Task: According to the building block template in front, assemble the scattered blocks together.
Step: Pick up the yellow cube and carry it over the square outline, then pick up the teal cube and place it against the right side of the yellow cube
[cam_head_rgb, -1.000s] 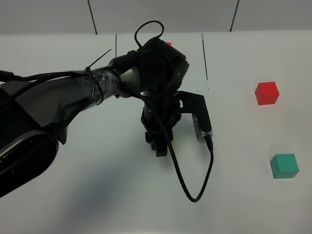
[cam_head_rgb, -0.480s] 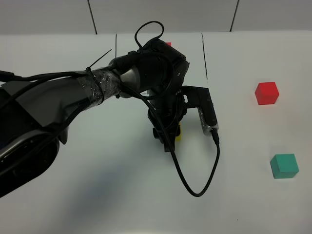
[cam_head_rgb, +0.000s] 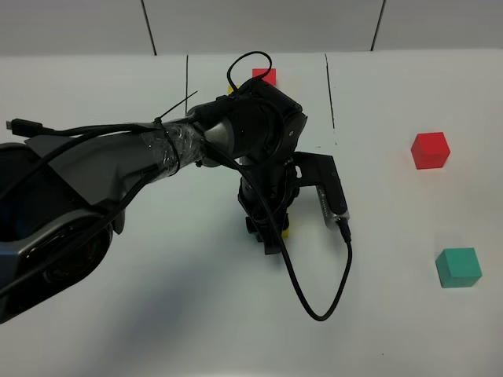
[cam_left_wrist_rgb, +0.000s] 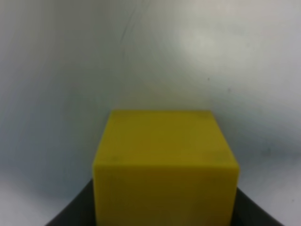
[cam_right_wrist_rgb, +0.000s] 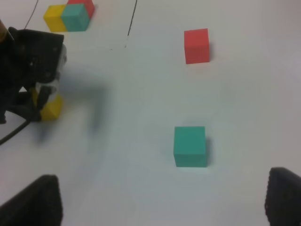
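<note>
My left gripper [cam_head_rgb: 273, 229] is shut on the yellow cube [cam_left_wrist_rgb: 164, 165], which fills the left wrist view between two dark fingers. From above only a sliver of the yellow cube [cam_head_rgb: 289, 230] shows beside the wrist; the right wrist view shows it [cam_right_wrist_rgb: 51, 106] low at the table. The red cube [cam_head_rgb: 430, 150] and the teal cube [cam_head_rgb: 458, 267] lie apart at the right. The template [cam_right_wrist_rgb: 69, 15] lies at the back, mostly hidden by the arm from above, with its red cube [cam_head_rgb: 264, 75] showing. My right gripper [cam_right_wrist_rgb: 164, 207] is open, above the table near the teal cube [cam_right_wrist_rgb: 190, 146].
The left arm [cam_head_rgb: 118, 165] and its looping black cable [cam_head_rgb: 318, 306] cover the middle of the white table [cam_head_rgb: 157, 314]. Thin black lines [cam_head_rgb: 331, 94] run on the table at the back.
The left wrist has turned and shifted slightly right and toward the front. The yellow cube still shows beside the gripper. The template's red cube shows more.
</note>
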